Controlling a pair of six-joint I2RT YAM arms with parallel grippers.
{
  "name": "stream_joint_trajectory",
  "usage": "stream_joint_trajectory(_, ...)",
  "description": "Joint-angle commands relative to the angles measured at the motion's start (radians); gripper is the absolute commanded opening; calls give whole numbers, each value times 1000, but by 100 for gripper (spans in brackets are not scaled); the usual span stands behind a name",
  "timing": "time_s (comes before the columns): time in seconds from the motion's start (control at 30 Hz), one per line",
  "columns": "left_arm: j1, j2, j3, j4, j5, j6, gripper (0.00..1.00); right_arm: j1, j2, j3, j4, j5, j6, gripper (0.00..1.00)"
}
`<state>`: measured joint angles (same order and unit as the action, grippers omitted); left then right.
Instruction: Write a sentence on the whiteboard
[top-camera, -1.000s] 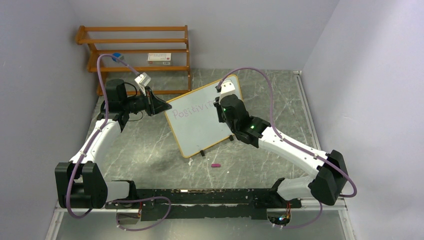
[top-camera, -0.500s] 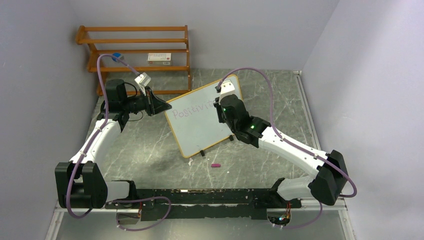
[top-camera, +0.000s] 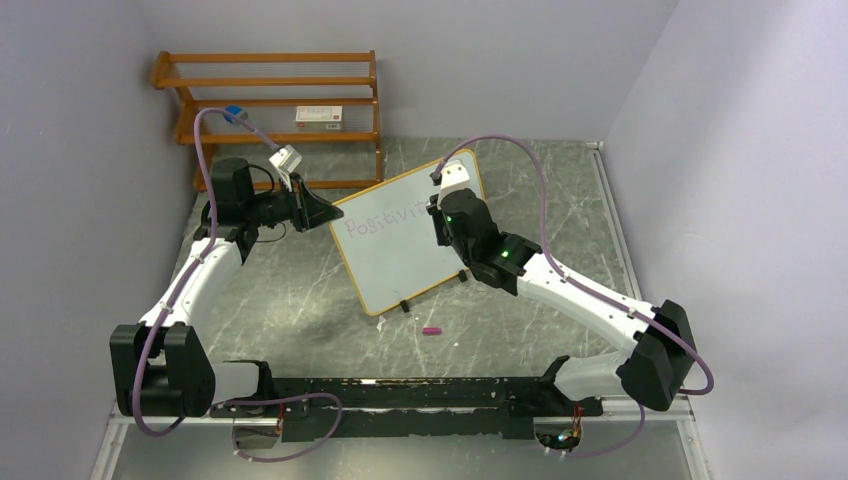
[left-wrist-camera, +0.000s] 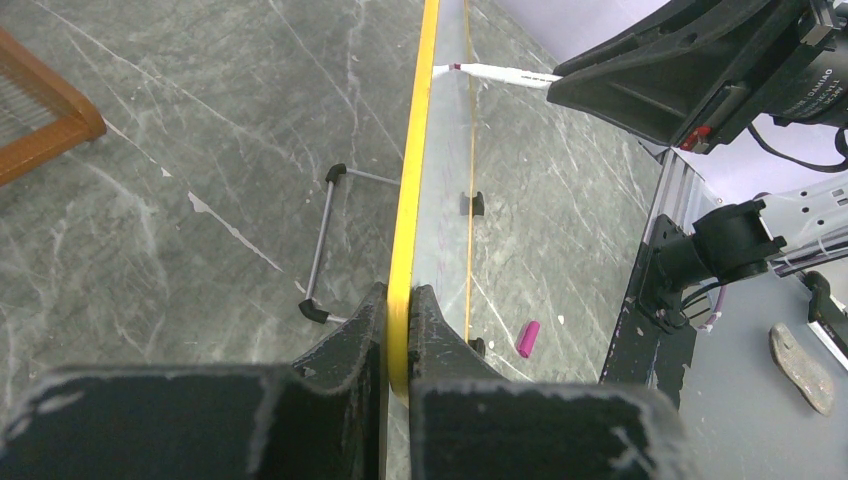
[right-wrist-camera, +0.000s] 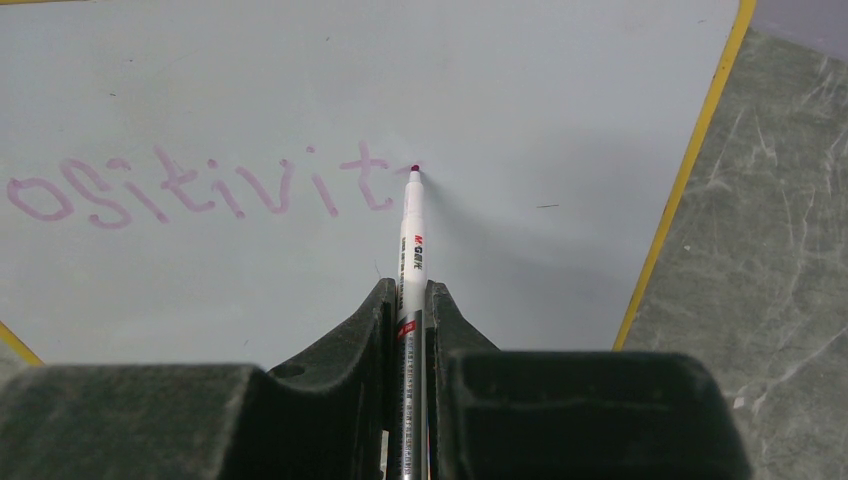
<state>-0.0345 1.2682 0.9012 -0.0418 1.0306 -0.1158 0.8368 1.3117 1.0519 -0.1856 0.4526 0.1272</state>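
Observation:
The whiteboard (top-camera: 395, 250) stands tilted on the stone floor, yellow-framed with small black feet. Purple handwriting (right-wrist-camera: 200, 188) on it reads "ositivit" in the right wrist view; the top view shows "Positivit" (top-camera: 380, 220). My left gripper (left-wrist-camera: 400, 300) is shut on the board's yellow edge (left-wrist-camera: 415, 150), seen edge-on. My right gripper (right-wrist-camera: 410, 300) is shut on a white marker (right-wrist-camera: 412, 240), whose purple tip touches the board just right of the last "t". In the top view my right gripper (top-camera: 447, 205) covers the board's upper right part.
A purple marker cap (top-camera: 431, 330) lies on the floor in front of the board, also in the left wrist view (left-wrist-camera: 527, 338). A wooden shelf (top-camera: 270, 100) stands at the back left with a small box (top-camera: 318, 114) on it. A wire stand (left-wrist-camera: 325, 240) props the board behind.

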Motion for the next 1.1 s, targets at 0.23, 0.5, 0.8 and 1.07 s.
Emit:
stream_joint_trajectory(0.23, -10, 16, 6, -27, -35, 87, 5, -8, 16, 10, 16, 11, -4, 0)
stream_joint_trajectory(0.5, -10, 16, 7, -27, -34, 85, 5, -10, 4, -12, -29, 30, 13, 0)
stream_joint_trajectory(0.8, -10, 14, 5, -25, -35, 85, 5, -11, -19, -35, -50, 45, 19, 0)
stream_joint_trajectory(1.07, -10, 15, 5, -27, -37, 86, 5, -12, -45, -21, -22, 54, 4, 0)
